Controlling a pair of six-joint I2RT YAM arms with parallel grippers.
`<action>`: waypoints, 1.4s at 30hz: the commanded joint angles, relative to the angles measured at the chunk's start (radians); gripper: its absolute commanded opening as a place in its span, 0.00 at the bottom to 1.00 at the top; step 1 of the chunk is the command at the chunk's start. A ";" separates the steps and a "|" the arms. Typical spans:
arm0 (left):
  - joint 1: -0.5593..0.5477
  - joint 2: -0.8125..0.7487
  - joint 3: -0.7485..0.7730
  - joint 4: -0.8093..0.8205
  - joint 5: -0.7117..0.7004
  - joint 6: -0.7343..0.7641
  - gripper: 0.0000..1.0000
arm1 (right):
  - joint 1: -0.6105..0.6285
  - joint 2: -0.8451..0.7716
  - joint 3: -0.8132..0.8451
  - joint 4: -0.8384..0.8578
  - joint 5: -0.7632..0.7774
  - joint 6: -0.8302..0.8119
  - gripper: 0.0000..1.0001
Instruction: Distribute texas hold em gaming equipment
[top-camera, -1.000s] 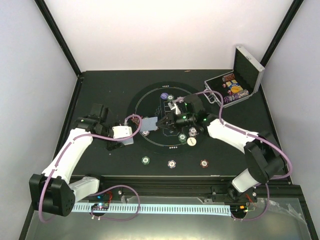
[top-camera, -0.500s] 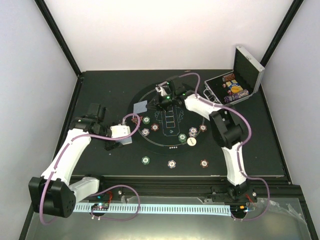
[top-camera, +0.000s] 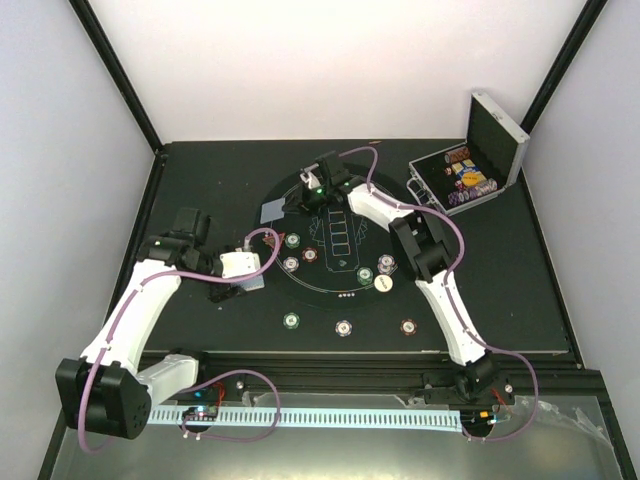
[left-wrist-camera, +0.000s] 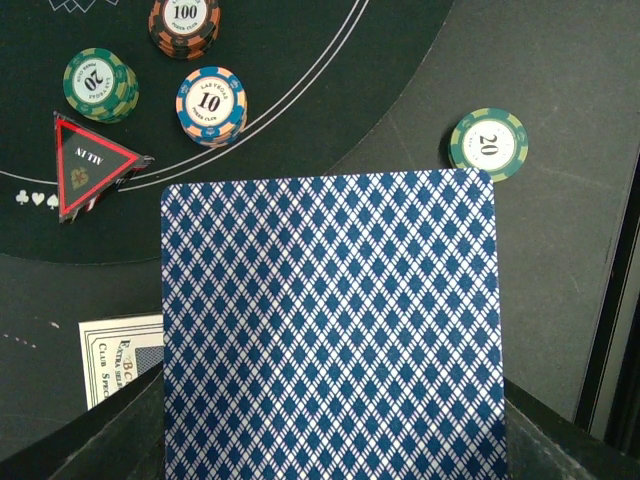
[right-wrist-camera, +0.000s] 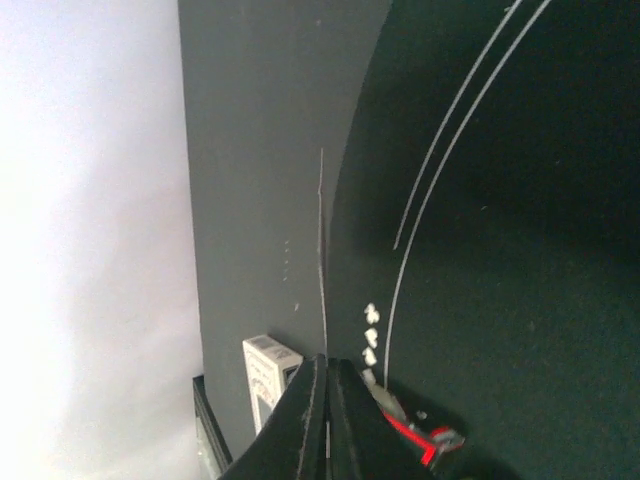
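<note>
My right gripper (top-camera: 293, 203) reaches over the far left of the round black mat (top-camera: 345, 285), shut on a single blue-backed card (top-camera: 272, 210). In the right wrist view the right gripper (right-wrist-camera: 327, 366) pinches that card (right-wrist-camera: 322, 250) seen edge-on. My left gripper (top-camera: 254, 279) stays at the mat's left edge, shut on a blue diamond-backed card (left-wrist-camera: 330, 320) that fills its wrist view; the left gripper (left-wrist-camera: 335, 455) is mostly hidden behind it. Chips (top-camera: 291, 240) lie on the mat. Beyond the card lie a red triangle marker (left-wrist-camera: 92, 165), a green chip (left-wrist-camera: 100, 85) and a second green chip (left-wrist-camera: 488, 143).
The open silver case (top-camera: 465, 180) with chips stands at the back right. Three chips (top-camera: 343, 327) lie in a row off the mat's near edge. A white button disc (top-camera: 384, 283) sits on the mat. A white card box (left-wrist-camera: 120, 355) lies by the left gripper.
The right arm has swung from the mat's middle to its far left, carrying the card along. The left arm has not moved.
</note>
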 joint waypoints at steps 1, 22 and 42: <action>0.005 -0.029 0.031 -0.031 0.038 -0.004 0.01 | 0.014 0.050 0.082 -0.081 0.061 -0.002 0.13; 0.004 -0.037 0.061 -0.066 0.107 -0.021 0.02 | 0.078 -0.789 -0.883 0.298 0.115 0.007 0.93; -0.005 -0.054 0.060 -0.056 0.173 0.001 0.02 | 0.342 -0.785 -1.074 0.792 0.001 0.357 0.84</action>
